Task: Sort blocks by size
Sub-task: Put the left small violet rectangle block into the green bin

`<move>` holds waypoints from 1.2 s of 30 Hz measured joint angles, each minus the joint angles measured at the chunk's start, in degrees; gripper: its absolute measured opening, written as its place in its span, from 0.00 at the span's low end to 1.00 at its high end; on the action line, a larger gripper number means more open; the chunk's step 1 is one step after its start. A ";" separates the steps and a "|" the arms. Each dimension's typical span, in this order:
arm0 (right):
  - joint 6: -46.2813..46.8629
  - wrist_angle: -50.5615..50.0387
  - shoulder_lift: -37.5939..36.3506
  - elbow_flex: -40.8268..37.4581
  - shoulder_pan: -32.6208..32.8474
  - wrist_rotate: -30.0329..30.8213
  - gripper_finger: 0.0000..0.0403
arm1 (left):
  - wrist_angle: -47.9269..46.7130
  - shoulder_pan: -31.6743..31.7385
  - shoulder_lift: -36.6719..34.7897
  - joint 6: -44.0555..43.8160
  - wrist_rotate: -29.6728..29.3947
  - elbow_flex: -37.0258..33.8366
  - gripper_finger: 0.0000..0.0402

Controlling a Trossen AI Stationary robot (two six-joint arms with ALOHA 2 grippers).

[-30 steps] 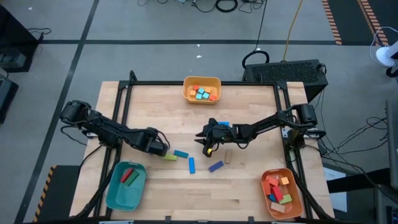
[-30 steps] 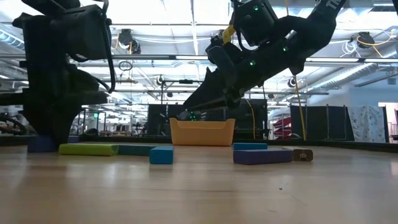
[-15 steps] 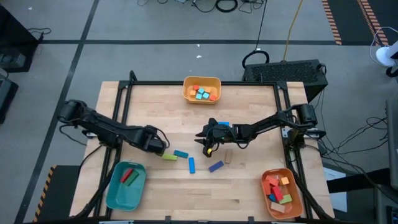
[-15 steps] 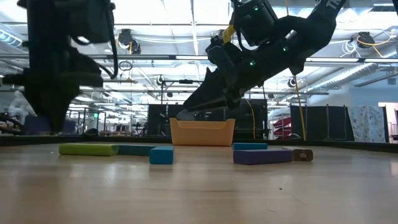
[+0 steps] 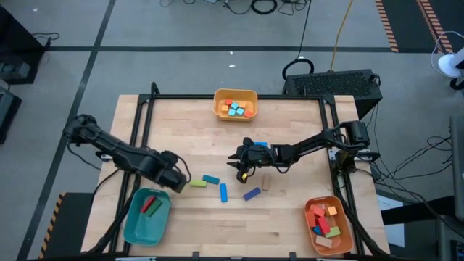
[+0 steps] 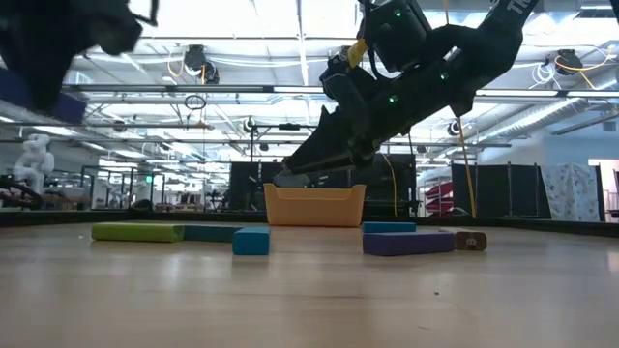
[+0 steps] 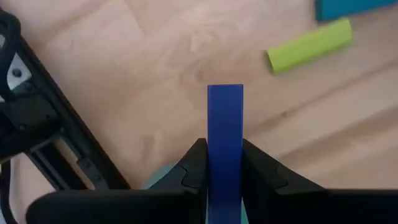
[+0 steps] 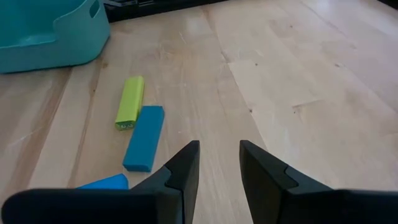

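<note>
Two dark arms worked over the pale wooden table [image 5: 290, 217], which a black frame edged on every side. At the left, the left gripper [image 7: 224, 165] hung just above the teal plastic tray's [image 5: 138, 225] rim near the table's front left corner, its fingers clamped on a long blue wooden bar [image 7: 224, 137] that lay level between them. Beside it on the wood lay a long lime-green bar [image 5: 197, 183], then a teal brick [image 5: 211, 179] touching its end, a short blue brick [image 5: 223, 192], a purple bar [image 5: 251, 193] and a small tan block [image 5: 265, 182], with bare boards all round them toward the front edge. Above this cluster the right gripper [image 8: 217, 165] hovered at mid-table, fingers apart and holding nothing. Farther back sat the yellow plastic tray [image 5: 235, 104] of small cubes; at the front right, the orange plastic tray [image 5: 328, 225] of mixed blocks. Beyond the table stretched a lit hall with ceiling pipes.
</note>
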 joint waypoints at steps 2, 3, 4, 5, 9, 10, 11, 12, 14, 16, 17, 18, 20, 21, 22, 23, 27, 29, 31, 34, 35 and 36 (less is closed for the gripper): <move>-0.01 0.11 0.00 0.00 -0.13 0.12 0.24 | 0.02 -2.48 0.00 -1.18 0.08 0.98 0.15; -0.02 0.18 0.00 0.00 -0.25 0.13 0.24 | 0.30 -3.79 0.00 -1.68 0.63 1.16 0.15; -0.02 0.18 0.00 0.00 -0.37 0.13 0.24 | 0.51 -5.08 0.00 -2.41 1.68 1.14 0.15; -0.02 0.17 0.00 0.00 -0.45 0.13 0.24 | 0.58 -6.37 0.00 -3.10 2.60 1.14 0.15; -0.31 -0.70 0.00 0.00 -0.74 0.18 0.24 | 0.56 -12.07 0.04 -8.86 4.47 0.72 0.15; -0.83 -1.12 0.00 0.00 -0.74 0.18 0.24 | 0.69 -13.45 0.07 -10.31 4.48 0.59 0.15; -1.37 -1.38 0.00 0.00 -0.74 0.18 0.24 | 0.94 -14.75 0.10 -11.81 4.51 0.38 0.15; -1.61 -1.49 0.00 0.00 -0.73 0.20 0.24 | 1.45 -15.90 0.13 -13.24 4.55 -0.01 0.15; -1.68 -1.46 0.00 0.00 -0.72 0.20 0.24 | 3.22 -17.89 0.17 -16.17 4.71 -0.97 0.15; -1.67 -1.49 0.00 0.00 -0.70 0.20 0.24 | 5.57 -19.39 0.27 -18.47 4.71 -2.00 0.15; -1.66 -1.49 0.00 0.00 -0.70 0.20 0.24 | 6.63 -20.02 0.45 -19.24 4.71 -2.57 0.15; -1.66 -1.49 0.00 0.00 -0.70 0.20 0.24 | 7.88 -20.61 0.72 -19.96 4.71 -3.36 0.15; -1.64 -1.49 0.00 0.00 -0.70 0.22 0.24 | 9.93 -21.63 1.48 -20.76 4.90 -4.78 0.15; -1.64 -1.50 0.00 0.00 -0.70 0.24 0.24 | 10.76 -21.99 2.01 -20.75 5.16 -5.33 0.15; -1.64 -1.46 0.00 0.00 -0.70 0.24 0.24 | 11.44 -22.32 2.59 -20.76 5.45 -5.73 0.15; -1.64 -1.46 0.00 0.00 -0.70 0.24 0.24 | 12.06 -22.65 3.14 -20.76 5.67 -6.18 0.15; -1.31 -1.40 0.00 0.00 -0.70 0.24 0.25 | 16.03 -23.37 4.45 -20.77 5.85 -8.61 0.15; -1.23 -1.20 0.00 0.00 -0.70 0.24 0.25 | 17.97 -23.50 4.84 -20.58 5.87 -9.82 0.15; -1.51 -0.89 0.00 0.00 -0.70 0.24 0.26 | 19.22 -23.66 5.03 -20.54 5.90 -10.80 0.15; -1.57 -0.87 0.00 0.00 -0.70 0.24 0.27 | 20.48 -23.74 5.03 -20.65 7.14 -12.61 0.15; -1.56 -0.90 0.00 0.00 -0.70 0.24 0.27 | 20.69 -23.74 5.03 -20.68 7.70 -13.15 0.15; -1.56 -0.86 0.00 0.00 -0.70 0.24 0.27 | 20.93 -23.74 5.03 -20.67 8.24 -13.75 0.15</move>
